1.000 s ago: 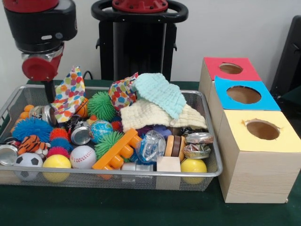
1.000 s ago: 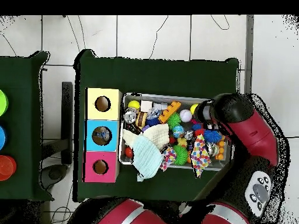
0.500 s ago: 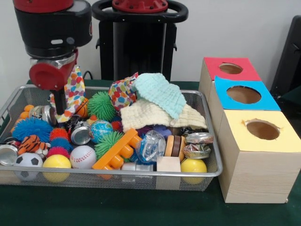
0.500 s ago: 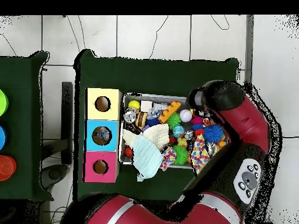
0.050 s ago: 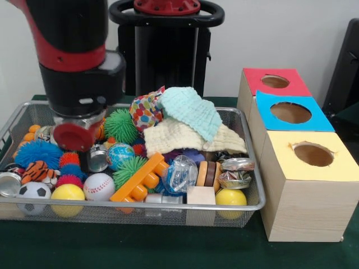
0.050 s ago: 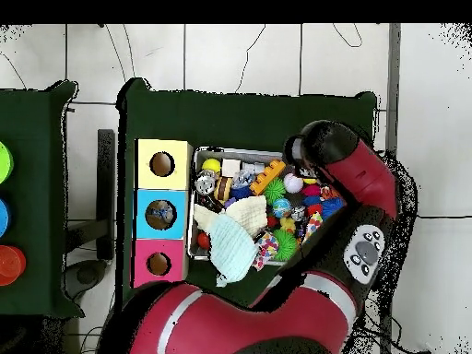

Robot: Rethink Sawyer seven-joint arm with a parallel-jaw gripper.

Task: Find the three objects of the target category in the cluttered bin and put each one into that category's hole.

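At the front of the silver wire-mesh bin [image 5: 168, 208], on the dark green surface [image 5: 140, 246], lie a black-and-white soccer ball [image 5: 33, 193], a yellow ball [image 5: 67, 194], a white baseball with red stitching [image 5: 99, 186], an orange plastic building brick [image 5: 140, 177], a pale wooden cube [image 5: 201, 195] and a second yellow ball [image 5: 230, 196]. Just behind them sit a tiger-striped plush toy, a spiky blue ball [image 5: 36, 151], a small globe ball [image 5: 120, 154] and crushed metal cans [image 5: 235, 172]. To the right, beside the bin, stands a row of three wooden boxes with round holes: the yellow-topped box [image 5: 308, 185] nearest, then the blue-topped box [image 5: 289, 115], then the red-topped box [image 5: 274, 83]. The red and black arm [image 5: 76, 61] hangs over the bin's left part, and its hand [image 5: 83, 161] reaches down among the toys beside a shiny metal tin [image 5: 96, 159]; I cannot tell whether it is open or closed. Farther back lie a spiky green ball [image 5: 119, 125], a cream muslin cloth [image 5: 185, 137], a mint green cloth [image 5: 190, 111] on top of it, and a polka-dot fabric piece [image 5: 146, 109].
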